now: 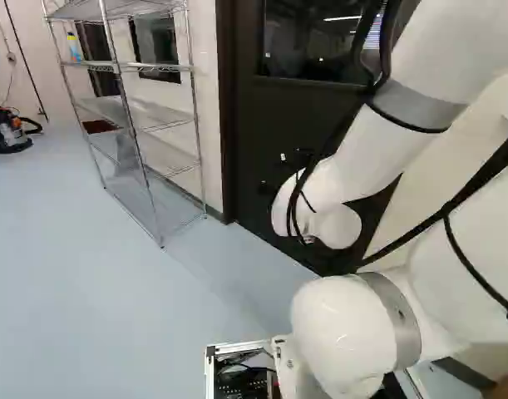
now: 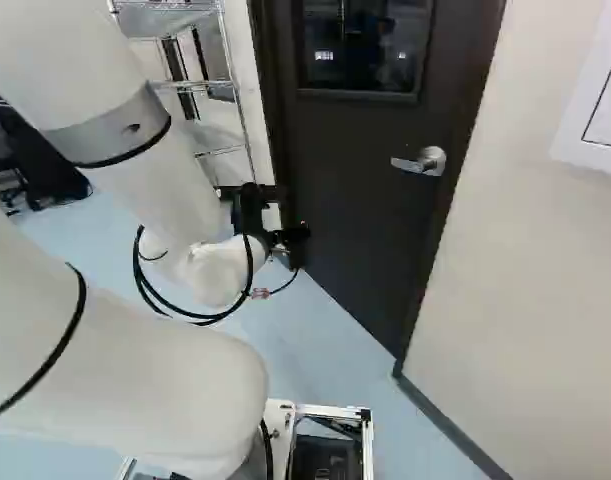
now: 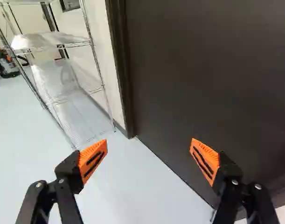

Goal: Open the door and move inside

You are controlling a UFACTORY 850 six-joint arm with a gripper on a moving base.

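Note:
A dark door (image 2: pixel 360 200) stands closed in its frame, with a window in its upper part. Its silver lever handle (image 2: pixel 421 161) is on the door's right side in the right base view; the arm hides it in the left base view. The black gripper (image 2: pixel 275 238) is in front of the door's lower left part in the right base view, away from the handle. Seen in the wrist view, the gripper (image 3: pixel 149 156) has its orange pads wide apart with nothing between them, the door surface and floor lying ahead.
A wire shelf rack (image 1: pixel 145 125) stands against the wall left of the door. Farther back at the left is a vacuum cleaner (image 1: pixel 8 131). A pale wall (image 2: pixel 535 270) with a white panel (image 2: pixel 597 100) flanks the door's handle side.

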